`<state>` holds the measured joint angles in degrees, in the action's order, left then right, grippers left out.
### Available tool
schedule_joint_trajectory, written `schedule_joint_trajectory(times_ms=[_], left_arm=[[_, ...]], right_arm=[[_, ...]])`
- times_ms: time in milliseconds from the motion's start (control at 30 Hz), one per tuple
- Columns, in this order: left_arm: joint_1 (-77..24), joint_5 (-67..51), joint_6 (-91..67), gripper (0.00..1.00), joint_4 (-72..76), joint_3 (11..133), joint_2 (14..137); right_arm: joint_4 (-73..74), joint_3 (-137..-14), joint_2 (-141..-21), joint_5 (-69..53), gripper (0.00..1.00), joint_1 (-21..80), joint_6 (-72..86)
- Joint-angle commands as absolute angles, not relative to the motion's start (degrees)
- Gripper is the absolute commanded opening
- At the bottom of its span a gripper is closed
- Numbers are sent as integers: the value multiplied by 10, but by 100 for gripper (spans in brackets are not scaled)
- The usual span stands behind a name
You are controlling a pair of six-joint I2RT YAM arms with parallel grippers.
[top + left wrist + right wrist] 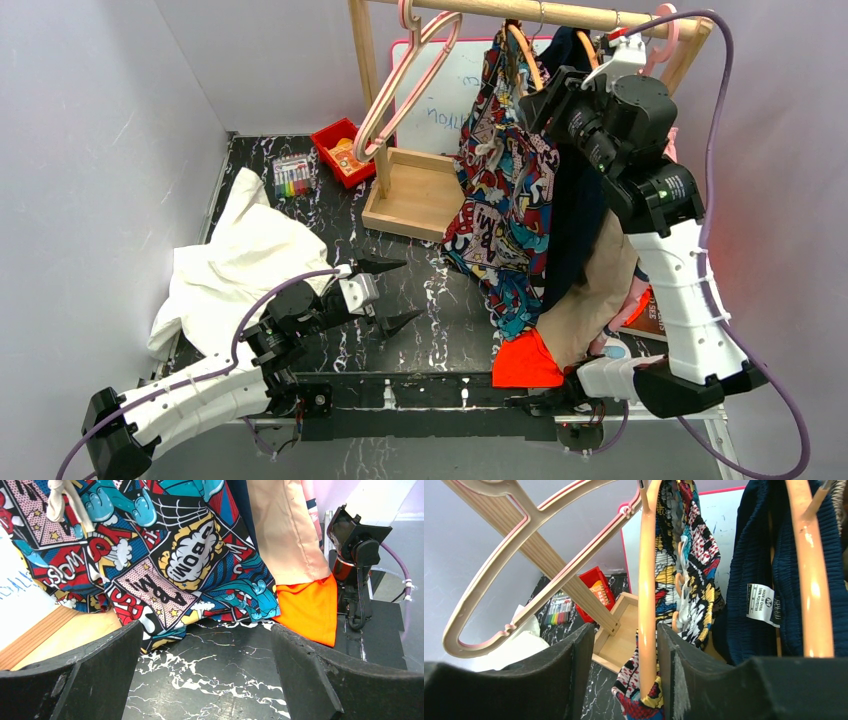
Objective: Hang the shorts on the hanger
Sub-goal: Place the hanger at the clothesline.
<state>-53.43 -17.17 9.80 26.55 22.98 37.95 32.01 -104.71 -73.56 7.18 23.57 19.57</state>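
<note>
Checker: Jaws first. Left gripper [410, 290]?

Clerk: Item one. Spread wide, nothing between them, well above the black marbled table [440, 330] at seven o'clock in the overhead view. White cloth [240, 260] heaped just beside it, toward nine.

Checker: Right gripper [626, 630]?

Clerk: Item two. Raised near the wooden rail [520, 12] at one o'clock. Jaws parted, with one arm of the hanger [647, 605] standing between them. It lies against the finger [679, 680] on the shorts' side, with a clear gap to the other. No squeeze shows.

Checker: Nearest cloth on that side?

Clerk: Item three. Orange piece [525, 362] at the near edge, five o'clock, with tan cloth [600, 290] hanging just above it.

Checker: The shorts [505, 200]?

Clerk: Item four. Comic print, draped on the light-orange hanger, hanging from twelve o'clock down toward the table's centre, with the white drawstring [490, 150] dangling. The hem is close to the tabletop — touching or not, cannot tell.

Checker: Neighbours?

Clerk: Navy garment [575, 220] just beside the shorts, on a second orange hanger [811, 580]. Pink hanger [410, 80] on the rail at eleven.

Checker: Far end?

Clerk: Red tray [345, 150] and marker set [292, 175] near ten o'clock — whiteboard [450, 100] behind the rail.
</note>
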Motion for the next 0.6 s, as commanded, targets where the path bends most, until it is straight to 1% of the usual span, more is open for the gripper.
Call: schedule_joint_trajectory(times_ms=[0, 233, 367, 567], left_arm=[[-535, -177, 97, 98, 278, 239, 376], [-535, -164, 96, 98, 280, 236, 370], [-535, -154, 96, 98, 283, 233, 367], [-534, -142, 97, 98, 282, 234, 369]], right_arm=[[309, -1059, -708, 80, 59, 234, 182], [324, -1040, -653, 63, 64, 234, 163], [343, -1025, -619, 60, 64, 235, 157], [356, -1026, -609, 53, 64, 235, 151]])
